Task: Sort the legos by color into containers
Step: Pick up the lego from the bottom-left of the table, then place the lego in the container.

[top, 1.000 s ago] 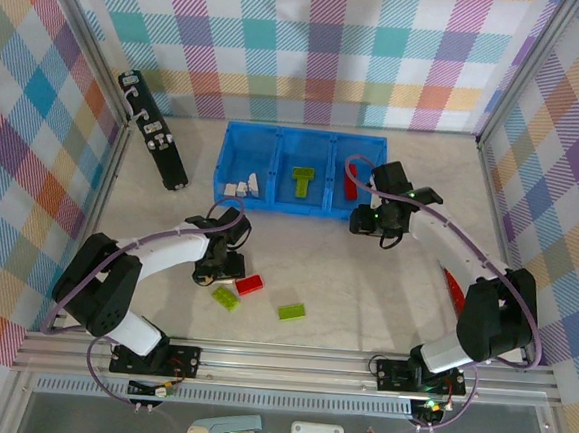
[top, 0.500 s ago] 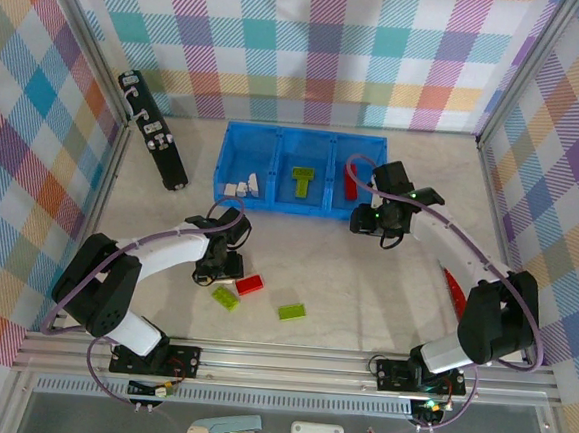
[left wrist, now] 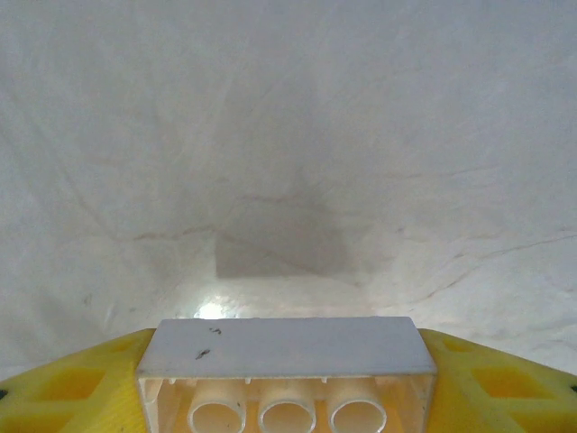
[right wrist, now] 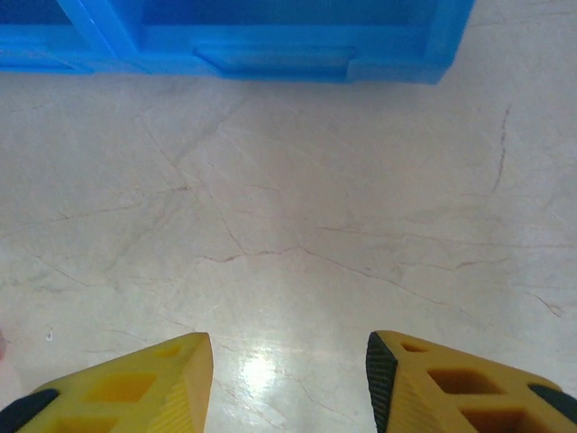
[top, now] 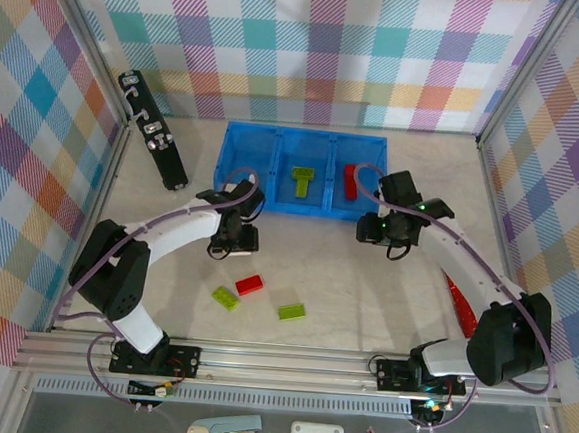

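Left wrist view: left gripper (left wrist: pixel 287 397) is clamped on a white brick (left wrist: pixel 287 347). The brick is seen from its hollow underside, three round tubes showing. Its smooth rectangular side wall faces the camera and has small dark specks. Yellow plastic fingers (left wrist: pixel 68 383) with recessed pockets sit at both ends. Below is the pale marbled table (left wrist: pixel 288 135), with thin vein lines and the brick's shadow.

Overhead view: this gripper (top: pixel 233 244) is just in front of the left compartment of the blue tray (top: pixel 306 131). The held brick shows only as a pale strip there.

Right wrist view: right gripper (right wrist: pixel 288 379) is half open, with only bare table between its yellow fingers (right wrist: pixel 135 383). The tray's glossy blue front wall (right wrist: pixel 270 54) runs across the top. Overhead, this gripper (top: pixel 388 234) is just in front of the tray's right end.

The tray is one moulded plastic piece with three oblong open cells:
- Middle cell: a lime green T-shaped piece (top: pixel 301 180).
- Right cell: an elongated red brick (top: pixel 350 179).
- Left cell: partly covered by the left arm's cable, contents can't tell.

Loose on the table well in front of the tray:
- A small red brick (top: pixel 250 285), close beside a lime brick (top: pixel 226 297).
- A second lime brick (top: pixel 291 312), set apart toward the tray's middle.

A long red strip (top: pixel 460 302) lies front-right of the tray, by the right arm. A black bar (top: pixel 154 131) lies left of the tray.
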Available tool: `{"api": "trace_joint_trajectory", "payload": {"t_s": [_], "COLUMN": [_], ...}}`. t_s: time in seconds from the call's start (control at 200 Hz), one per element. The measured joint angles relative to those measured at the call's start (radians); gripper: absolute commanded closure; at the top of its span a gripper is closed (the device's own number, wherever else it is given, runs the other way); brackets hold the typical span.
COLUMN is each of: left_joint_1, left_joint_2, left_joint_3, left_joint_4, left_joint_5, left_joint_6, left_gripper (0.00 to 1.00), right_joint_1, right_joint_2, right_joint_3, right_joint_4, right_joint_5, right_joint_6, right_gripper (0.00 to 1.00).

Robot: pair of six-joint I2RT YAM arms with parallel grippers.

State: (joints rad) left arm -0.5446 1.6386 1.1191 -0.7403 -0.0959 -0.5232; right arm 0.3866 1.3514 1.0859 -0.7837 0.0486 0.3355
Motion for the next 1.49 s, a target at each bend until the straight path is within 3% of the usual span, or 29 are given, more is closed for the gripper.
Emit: {"api": "trace_joint_trajectory", "payload": {"t_s": [0.54,0.975,1.135,1.495], "left_joint_1": [0.168,0.268,0.271,0.263], "left_joint_2": [0.228,0.505,0.580,0.624], "left_joint_3": [0.481,0.867,0.932,0.887], "left_joint_4": [-0.093,-0.121,-0.108,0.011], "left_joint_5": [0.029,0.061,0.060,-0.012], "left_joint_6": [0.163,0.222,0.160,-0.079], "left_gripper": [0.39,0.39,0.40,0.41], "right_joint_1": [0.000,0.000,0.000,0.000], "right_joint_2": [-0.117,-0.160,-0.161,-0.161], "right_joint_3": [-0.028,-0.037,-0.039,-0.039], "right_joint_4": [-0.082,-0.119,-0.127,-0.127], "right_joint_5": [0.049,0.071,0.071,0.071], "right_joint_6": [0.027,0.043,0.046,0.046], "right_gripper": [0.50,0.50,0.50,0.50]}}
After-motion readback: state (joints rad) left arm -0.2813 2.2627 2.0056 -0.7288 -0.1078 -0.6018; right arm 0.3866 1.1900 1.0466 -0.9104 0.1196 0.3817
